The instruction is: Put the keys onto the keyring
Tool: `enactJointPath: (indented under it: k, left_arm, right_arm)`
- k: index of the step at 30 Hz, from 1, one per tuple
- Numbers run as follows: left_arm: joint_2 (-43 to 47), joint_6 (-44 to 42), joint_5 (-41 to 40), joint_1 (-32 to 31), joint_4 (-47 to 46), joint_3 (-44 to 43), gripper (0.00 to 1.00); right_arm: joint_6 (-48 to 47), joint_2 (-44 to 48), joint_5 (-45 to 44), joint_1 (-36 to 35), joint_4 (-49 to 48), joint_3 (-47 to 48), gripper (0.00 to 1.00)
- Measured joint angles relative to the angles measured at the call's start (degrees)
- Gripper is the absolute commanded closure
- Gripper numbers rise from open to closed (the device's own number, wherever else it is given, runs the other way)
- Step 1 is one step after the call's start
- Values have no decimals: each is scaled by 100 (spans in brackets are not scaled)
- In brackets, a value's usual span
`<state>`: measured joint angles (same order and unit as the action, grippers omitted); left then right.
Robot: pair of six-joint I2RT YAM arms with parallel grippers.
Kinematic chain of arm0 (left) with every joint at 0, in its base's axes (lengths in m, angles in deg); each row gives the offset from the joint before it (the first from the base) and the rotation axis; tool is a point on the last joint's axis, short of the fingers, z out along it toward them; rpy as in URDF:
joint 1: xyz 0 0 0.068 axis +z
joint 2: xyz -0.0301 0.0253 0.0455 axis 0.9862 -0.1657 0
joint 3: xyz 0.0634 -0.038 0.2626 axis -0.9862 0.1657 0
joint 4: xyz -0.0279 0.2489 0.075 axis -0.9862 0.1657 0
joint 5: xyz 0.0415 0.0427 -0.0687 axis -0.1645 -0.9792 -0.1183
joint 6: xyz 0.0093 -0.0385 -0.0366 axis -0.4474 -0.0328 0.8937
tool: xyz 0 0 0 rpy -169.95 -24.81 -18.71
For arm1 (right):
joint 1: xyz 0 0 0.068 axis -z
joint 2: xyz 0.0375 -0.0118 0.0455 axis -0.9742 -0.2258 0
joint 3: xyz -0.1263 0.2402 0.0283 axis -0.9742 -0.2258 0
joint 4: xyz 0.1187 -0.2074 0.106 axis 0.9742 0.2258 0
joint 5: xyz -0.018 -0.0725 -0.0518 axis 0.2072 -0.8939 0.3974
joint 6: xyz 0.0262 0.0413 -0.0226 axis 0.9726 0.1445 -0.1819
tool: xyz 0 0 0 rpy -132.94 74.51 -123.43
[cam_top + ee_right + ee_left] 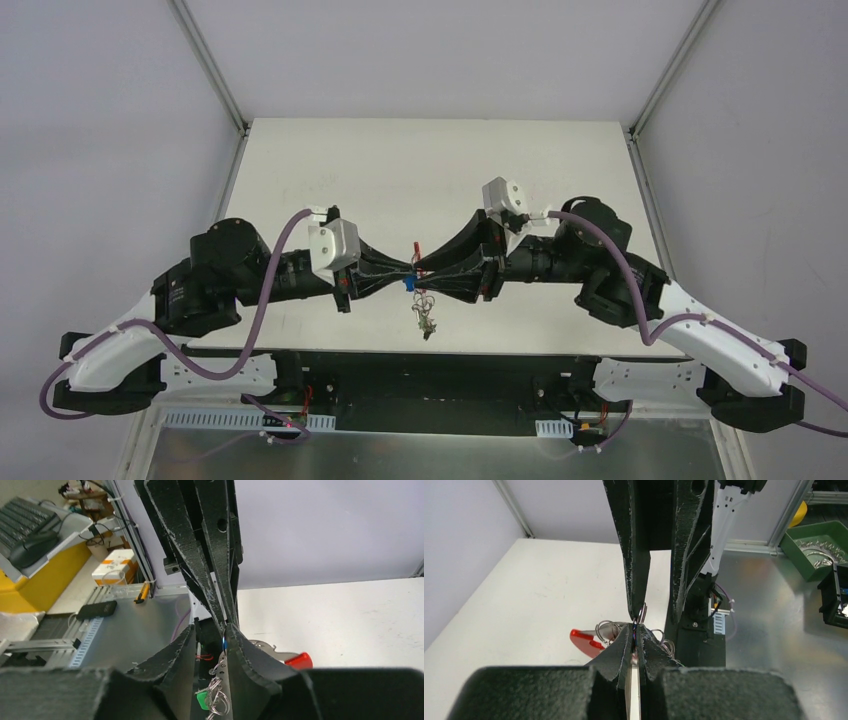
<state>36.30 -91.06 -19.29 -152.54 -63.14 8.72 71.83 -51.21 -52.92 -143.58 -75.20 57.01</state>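
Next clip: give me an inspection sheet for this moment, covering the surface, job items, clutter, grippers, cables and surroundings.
Surface: white table, lightly scuffed.
Job's things: keyring held between the two arms, its silver rings dangling. Its red clip sticks out to one side. The blue key sits just under the fingertips. Other keys not made out.
Clutter: nothing seen on the table.
Grippers: left gripper shut on the keyring. Right gripper has its jaws apart, tips at the bunch.
Cables: purple cable loops along each arm, away from the fingers.
Surroundings: green bin, keyboard and orange-and-white box, all beyond the table.
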Motion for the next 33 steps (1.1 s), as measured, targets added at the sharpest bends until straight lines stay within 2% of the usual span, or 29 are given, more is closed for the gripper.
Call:
enactJointPath:
  k: [16,23,33]
  left_arm:
    - [-98,114,85,0,809,-197,100]
    - [-289,120,216,0,1056,-426,100]
    - [-404,114,258,0,1342,-581,100]
  right_arm:
    - [-1139,-361,225,-7,2037,1141,61]
    - [-1298,-809,203,-7,2653,1755,61]
    - [-1335,-1121,20,-7,3217,1917,63]
